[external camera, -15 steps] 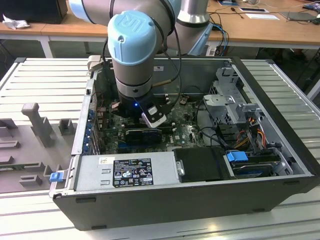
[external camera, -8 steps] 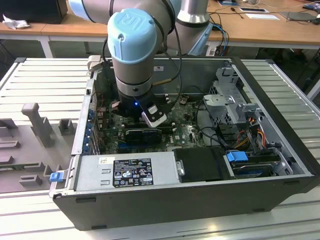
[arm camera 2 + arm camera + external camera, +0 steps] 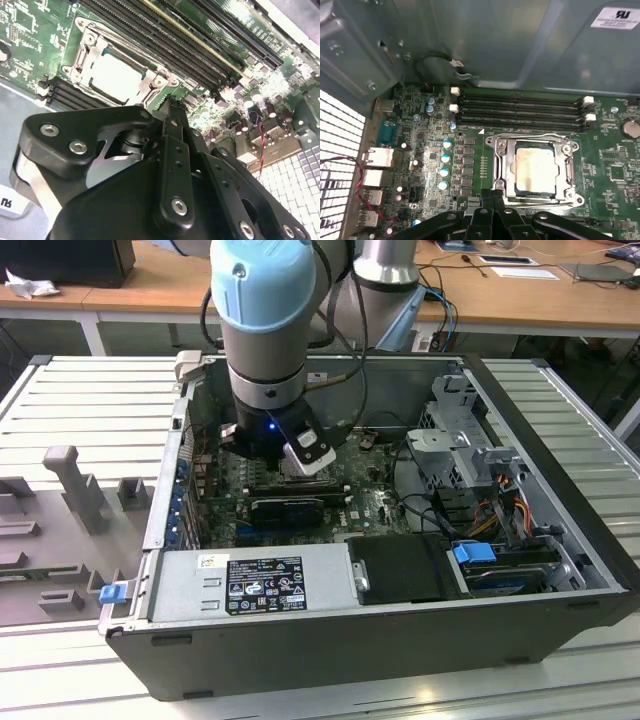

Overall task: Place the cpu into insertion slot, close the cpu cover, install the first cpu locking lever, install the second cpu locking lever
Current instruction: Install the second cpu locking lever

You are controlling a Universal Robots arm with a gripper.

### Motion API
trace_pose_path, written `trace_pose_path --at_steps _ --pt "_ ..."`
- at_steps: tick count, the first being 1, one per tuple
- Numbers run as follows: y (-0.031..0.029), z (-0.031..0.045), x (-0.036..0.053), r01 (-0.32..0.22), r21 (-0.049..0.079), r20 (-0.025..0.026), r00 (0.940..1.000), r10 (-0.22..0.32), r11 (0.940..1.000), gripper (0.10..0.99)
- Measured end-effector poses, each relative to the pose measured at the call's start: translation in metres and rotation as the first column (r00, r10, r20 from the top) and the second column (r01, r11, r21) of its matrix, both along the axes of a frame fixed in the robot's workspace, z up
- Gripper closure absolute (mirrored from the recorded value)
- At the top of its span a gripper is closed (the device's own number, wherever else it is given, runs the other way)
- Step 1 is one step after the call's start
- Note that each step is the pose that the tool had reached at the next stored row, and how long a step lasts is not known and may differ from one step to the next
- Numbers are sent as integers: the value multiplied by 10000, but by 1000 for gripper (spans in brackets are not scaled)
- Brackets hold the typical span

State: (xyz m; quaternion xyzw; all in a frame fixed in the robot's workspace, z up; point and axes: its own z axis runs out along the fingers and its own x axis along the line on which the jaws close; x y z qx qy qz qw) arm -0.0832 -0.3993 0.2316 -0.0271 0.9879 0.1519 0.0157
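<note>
Green circuit board (image 3: pixel 600 165), cpu (image 3: pixel 536 169) in insertion slot (image 3: pixel 502 167), just beside gripper (image 3: pixel 492 197)

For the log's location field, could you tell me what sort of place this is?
Likely an electronics lab or workshop: an open computer case sits on a slatted metal bench, with wooden desks and cables behind.

In the exterior view, the insertion slot is covered by the arm's wrist (image 3: pixel 268 435) at the upper middle of the frame. In the first wrist view, the near edge of the cpu cover (image 3: pixel 536 170) is mostly in view beyond the gripper (image 3: pixel 492 196), whose body is cut off by the lower edge. In the second wrist view, the cpu (image 3: pixel 116 77) is washed out by glare.
</note>
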Motion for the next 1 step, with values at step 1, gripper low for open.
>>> trace_pose_path --at_steps 1 --pt "0 0 0 0 -1 0 10000 0 10000 980"
